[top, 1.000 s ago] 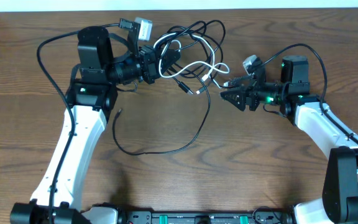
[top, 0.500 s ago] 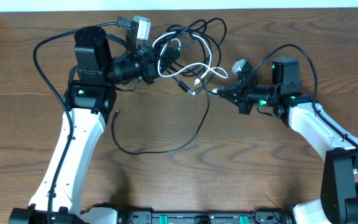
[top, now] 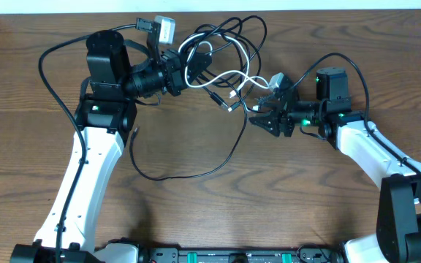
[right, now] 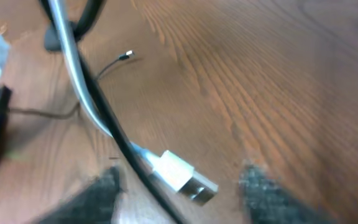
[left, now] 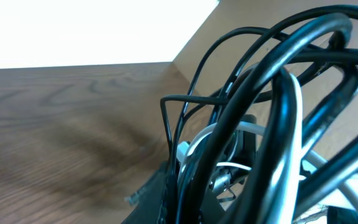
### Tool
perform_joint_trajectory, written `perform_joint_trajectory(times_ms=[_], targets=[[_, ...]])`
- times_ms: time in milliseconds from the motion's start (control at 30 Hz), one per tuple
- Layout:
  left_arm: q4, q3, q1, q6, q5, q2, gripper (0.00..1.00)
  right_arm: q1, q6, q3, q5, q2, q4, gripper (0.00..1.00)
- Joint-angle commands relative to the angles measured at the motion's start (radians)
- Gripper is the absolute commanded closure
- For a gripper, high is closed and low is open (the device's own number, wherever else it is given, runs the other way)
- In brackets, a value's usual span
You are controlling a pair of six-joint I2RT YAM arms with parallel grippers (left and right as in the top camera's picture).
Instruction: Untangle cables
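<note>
Since a second ago the right tool [top: 263,115] has come left, and its fingers now stand open on both sides of the white plug [right: 182,174]. The cables [top: 221,55] hang knotted over the far middle of the counter [top: 305,204], bunched around the left tool [top: 187,69]. Its jaws are closed on the cables. Best to close on the plug body only, not on the black cord [right: 101,112] beside it, then pull slowly.
</note>
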Motion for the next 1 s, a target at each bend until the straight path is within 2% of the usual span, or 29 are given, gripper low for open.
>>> perform_joint_trajectory(times_ms=[0, 67, 100, 400, 633, 767, 967], targets=[[0.014, 0.011, 0.002, -0.032, 0.023, -0.027, 0.92, 0.033, -0.052, 0.005, -0.014, -0.01, -0.002, 0.74], [0.014, 0.011, 0.003, -0.032, 0.019, -0.027, 0.92, 0.042, -0.064, 0.005, -0.014, -0.01, -0.003, 0.95], [0.014, 0.011, 0.005, -0.032, 0.019, -0.027, 0.92, 0.044, -0.064, 0.005, -0.014, -0.01, -0.003, 0.99], [0.017, 0.011, 0.08, -0.029, -0.007, -0.027, 0.92, 0.044, -0.154, 0.005, -0.053, -0.01, -0.066, 0.99], [-0.029, 0.011, 0.137, 0.06, -0.042, -0.027, 0.93, 0.042, -0.277, 0.005, -0.262, -0.01, -0.063, 0.99], [-0.096, 0.011, 0.154, 0.062, -0.126, -0.027, 0.92, 0.034, -0.277, 0.005, -0.274, -0.011, -0.057, 0.99], [-0.146, 0.01, 0.156, 0.092, -0.139, -0.027, 0.92, -0.016, -0.271, 0.006, -0.356, -0.013, -0.044, 0.98]])
